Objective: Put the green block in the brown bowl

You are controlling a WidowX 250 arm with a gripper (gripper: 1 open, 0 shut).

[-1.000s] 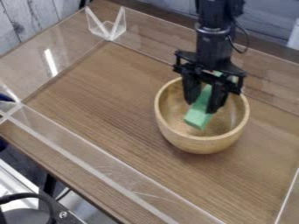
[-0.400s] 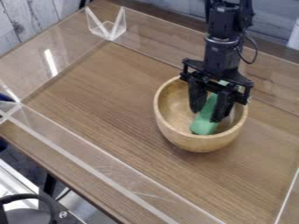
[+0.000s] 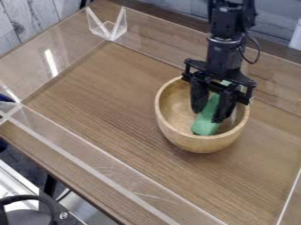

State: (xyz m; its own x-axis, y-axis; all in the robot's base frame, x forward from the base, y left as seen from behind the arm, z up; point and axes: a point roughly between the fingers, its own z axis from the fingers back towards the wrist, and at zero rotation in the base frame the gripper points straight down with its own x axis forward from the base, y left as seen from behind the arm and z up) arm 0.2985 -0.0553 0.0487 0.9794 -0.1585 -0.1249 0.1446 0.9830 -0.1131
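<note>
You're working over a wooden table with clear plastic walls around it, and the brown bowl is sitting toward the right side, thick-walled but probably light enough that it's going to skid a little when you bump it. The gripper is pointing straight down into the bowl and its fingers are clamped tight near the middle of the green block, which is standing tilted inside the bowl with its lower end down near the bottom; I can't tell if it's actually touching the wood yet. My guess on handling: the block is looking like a light, stiff bar, plain and smooth, so it's probably a bit slippery and likes to pivot when you're only pinching one end, though you're holding it nearer the middle now. Grabbing across the narrow width nearer the middle should keep it from swinging, and for a drop into a bowl this wide that grip is fine. Nothing fragile here, so letting go from this height shouldn't hurt anything. Compared to a second ago, the arm is sitting slightly further right and the block is hanging steeper and deeper in the bowl; since the more recent frame nothing is changing, you're just holding there, so it's looking like release time to me.
</note>
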